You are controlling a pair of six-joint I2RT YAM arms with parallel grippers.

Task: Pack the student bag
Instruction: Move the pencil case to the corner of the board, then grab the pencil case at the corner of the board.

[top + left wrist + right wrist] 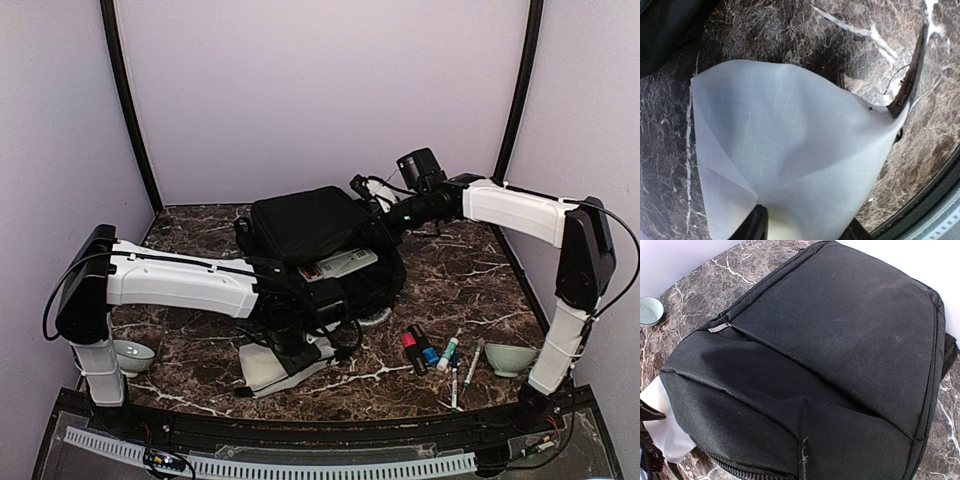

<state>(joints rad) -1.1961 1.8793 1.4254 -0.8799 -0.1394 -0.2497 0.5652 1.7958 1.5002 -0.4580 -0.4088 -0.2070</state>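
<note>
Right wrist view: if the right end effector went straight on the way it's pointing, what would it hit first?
The student bag: its black fabric fills that view, so the right end effector would likely meet it first, though depth is unclear.

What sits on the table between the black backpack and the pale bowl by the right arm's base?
A loose cluster of markers and pens lies between the student bag and that bowl; the top external view shows it.
</note>
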